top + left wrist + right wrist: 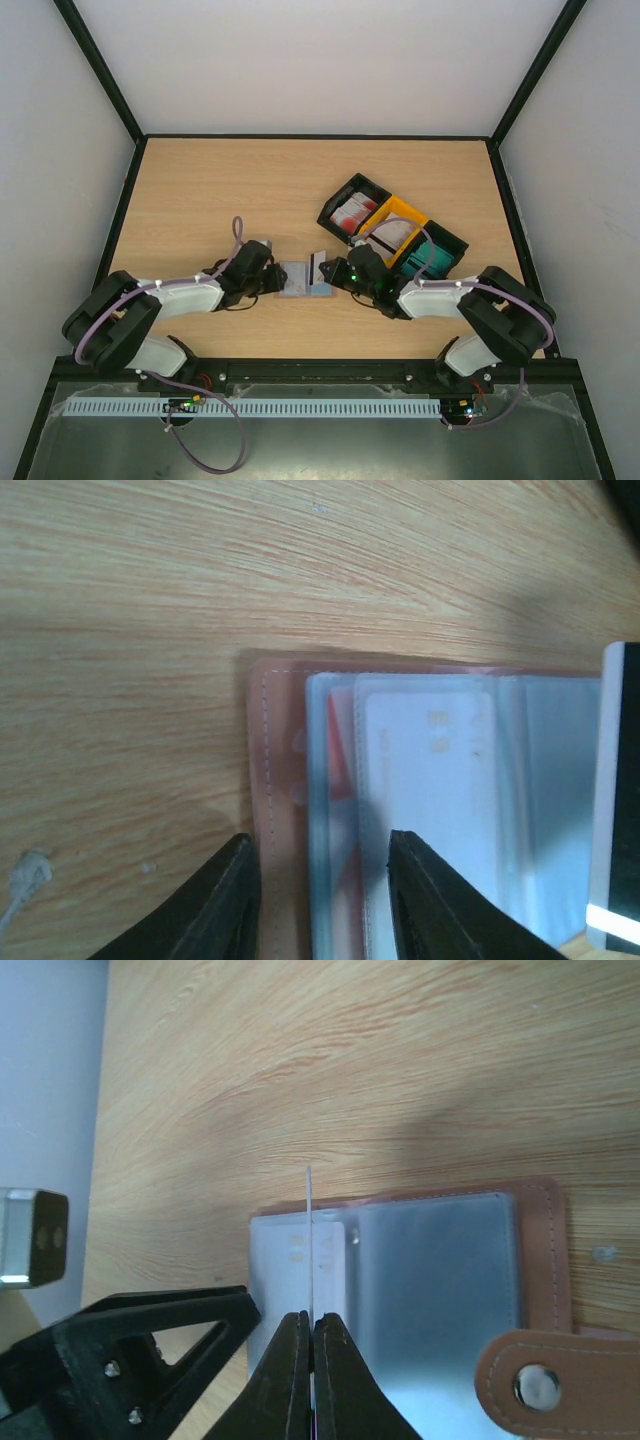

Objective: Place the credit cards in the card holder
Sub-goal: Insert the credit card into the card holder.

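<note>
**Pinching a credit card [309, 1230] on edge over the open card holder [440, 1280]**

Clamps the whitish, dark-striped credit card on edge in the tightly closed right gripper [311, 1318], above the card holder's clear sleeves; cannot tell whether touching them. Straddles the holder's stitched outer margin with the half-spread left gripper [320, 845]; cannot tell whether pressing on it. Finds the card holder lying open and flat on the wooden surface [220, 190] between both grippers, snap tab [530, 1380] folded inward. Shows a pale card [425, 770] tucked into one sleeve, with red behind it. Farther back on the right, lines up three trays diagonally: a black tray [335, 195] of red-and-white cards [352, 212], a yellow tray [405, 206] of whitish cards [392, 235], a second black tray [452, 241] of teal cards [432, 258].
</note>
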Available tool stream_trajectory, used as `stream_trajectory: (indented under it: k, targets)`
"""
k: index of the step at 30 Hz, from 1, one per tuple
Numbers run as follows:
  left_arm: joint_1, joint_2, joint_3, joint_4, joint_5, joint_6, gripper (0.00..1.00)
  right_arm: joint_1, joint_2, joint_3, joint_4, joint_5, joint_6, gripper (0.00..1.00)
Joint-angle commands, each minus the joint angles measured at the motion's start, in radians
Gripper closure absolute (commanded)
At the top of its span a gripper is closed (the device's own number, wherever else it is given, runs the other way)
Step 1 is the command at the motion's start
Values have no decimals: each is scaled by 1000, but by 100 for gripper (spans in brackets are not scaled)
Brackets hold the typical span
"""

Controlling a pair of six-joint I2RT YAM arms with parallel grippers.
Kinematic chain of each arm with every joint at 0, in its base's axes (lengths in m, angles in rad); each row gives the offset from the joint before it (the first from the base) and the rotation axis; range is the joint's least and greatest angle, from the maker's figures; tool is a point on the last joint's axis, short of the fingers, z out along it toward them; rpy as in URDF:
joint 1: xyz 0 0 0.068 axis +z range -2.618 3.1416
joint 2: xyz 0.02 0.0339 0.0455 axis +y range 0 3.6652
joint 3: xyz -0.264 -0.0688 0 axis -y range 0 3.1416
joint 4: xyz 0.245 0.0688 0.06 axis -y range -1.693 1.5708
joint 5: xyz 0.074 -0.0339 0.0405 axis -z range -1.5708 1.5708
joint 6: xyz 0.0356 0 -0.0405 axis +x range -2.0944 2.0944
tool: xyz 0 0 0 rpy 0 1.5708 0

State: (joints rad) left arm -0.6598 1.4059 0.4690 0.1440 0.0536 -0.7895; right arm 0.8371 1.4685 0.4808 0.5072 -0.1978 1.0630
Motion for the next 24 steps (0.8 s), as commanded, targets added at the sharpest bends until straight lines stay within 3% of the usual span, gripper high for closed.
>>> stream_trajectory:
  k: [1,7,24]
  targets:
    - [6,58,4,-88,-26,3,65,-13,46,4,54,12,16,98]
    - [6,69,0,-120,-55,-3,74,-25,98,-14,106,-36,25,98]
    - [6,81,-6,-103,-35,-13,75,-21,248,-52,279,-148,112,98]
